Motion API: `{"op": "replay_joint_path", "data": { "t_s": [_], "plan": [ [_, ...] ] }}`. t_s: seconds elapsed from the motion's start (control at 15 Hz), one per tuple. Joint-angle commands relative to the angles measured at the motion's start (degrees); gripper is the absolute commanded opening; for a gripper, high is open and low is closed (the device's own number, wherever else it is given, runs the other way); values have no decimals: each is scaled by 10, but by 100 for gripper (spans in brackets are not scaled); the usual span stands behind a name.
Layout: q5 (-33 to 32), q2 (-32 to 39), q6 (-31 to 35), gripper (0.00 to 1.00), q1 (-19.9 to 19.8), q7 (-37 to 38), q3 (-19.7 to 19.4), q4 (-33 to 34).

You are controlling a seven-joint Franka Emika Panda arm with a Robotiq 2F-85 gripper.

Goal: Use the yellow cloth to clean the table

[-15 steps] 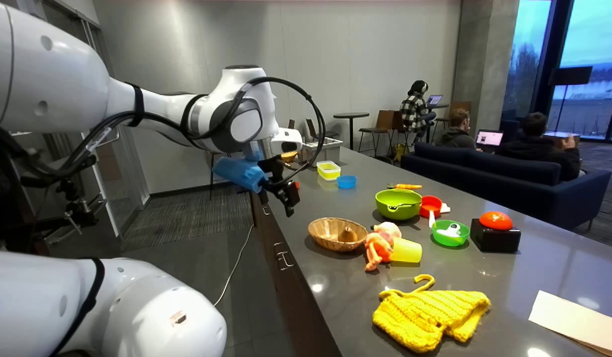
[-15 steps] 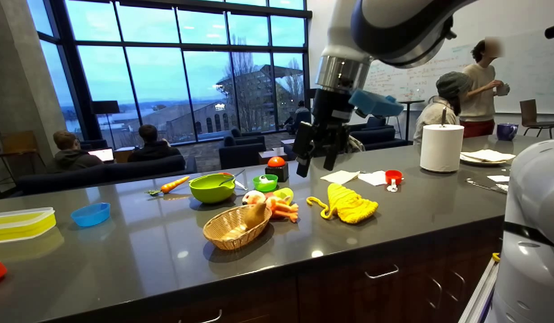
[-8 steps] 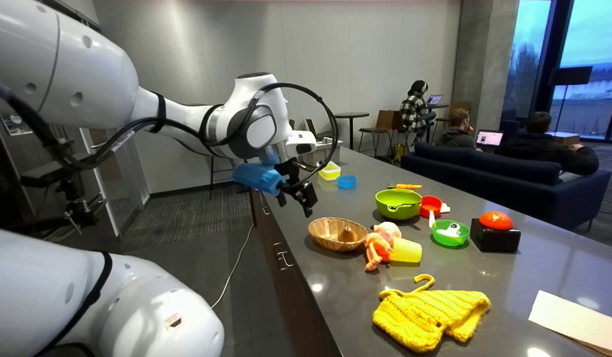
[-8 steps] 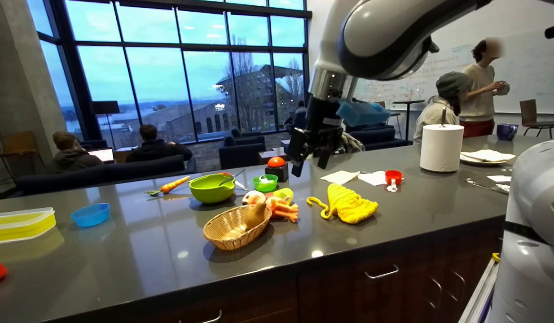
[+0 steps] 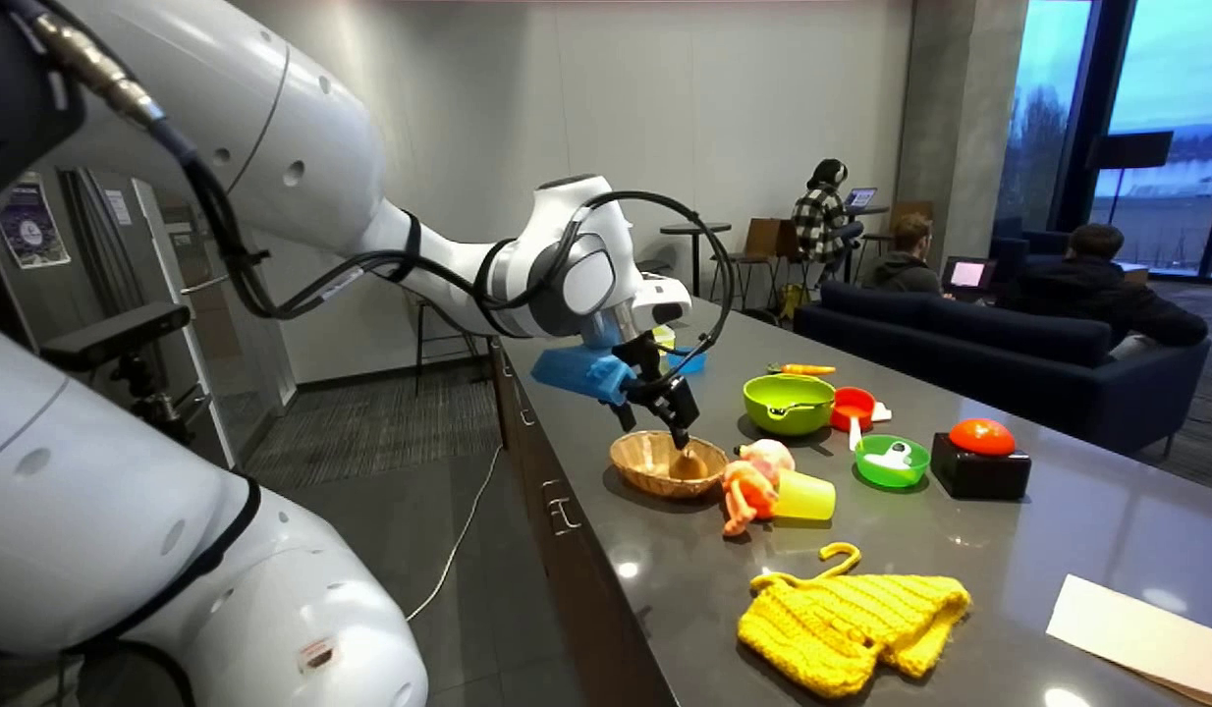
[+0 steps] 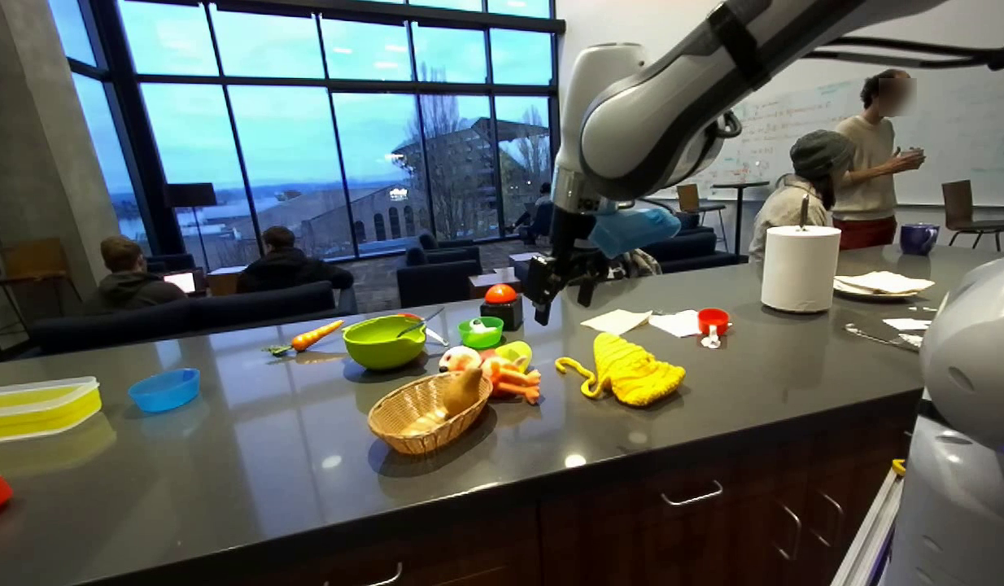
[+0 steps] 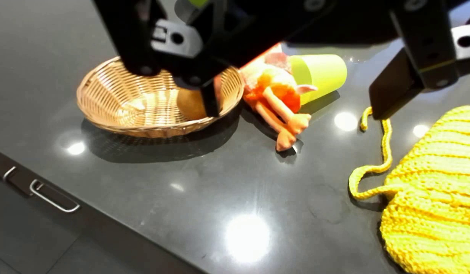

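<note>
The yellow knitted cloth [image 5: 852,628] lies bunched on the grey table [image 5: 694,589], with a cord curling off it. The cloth also shows in an exterior view [image 6: 636,374] and at the right edge of the wrist view [image 7: 437,205]. My gripper [image 5: 653,430] is open and empty, held above the table; it also shows in an exterior view [image 6: 564,308]. In the wrist view the gripper [image 7: 299,102] has its fingers wide apart, one over the basket's right end and one over the tip of the cloth's cord. The main part of the cloth lies beyond that finger.
A wicker basket [image 7: 143,102] with a brown pear-like item [image 7: 190,104], an orange plush toy [image 7: 277,91] and a yellow cup [image 7: 326,72] lie below the gripper. A green bowl [image 5: 789,405], red button [image 5: 981,438], paper sheet [image 5: 1136,628] and paper towel roll [image 6: 800,268] stand around.
The arm has swung along the table, carrying the open gripper from beside the basket to above the basket area, closer to the cloth. The cloth and other table objects have not moved.
</note>
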Motion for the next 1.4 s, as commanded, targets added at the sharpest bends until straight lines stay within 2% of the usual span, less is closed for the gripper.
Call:
{"op": "replay_joint_path", "data": {
  "t_s": [0.0,0.2,0.73,1.33],
  "plan": [
    [-29,71,19,100,-15,32,6,37],
    [-7,109,49,100,-4,15,-19,48],
    [-3,154,57,100,-31,15,-79,58],
    [15,199,53,100,-38,22,-100,63]
  ]
}}
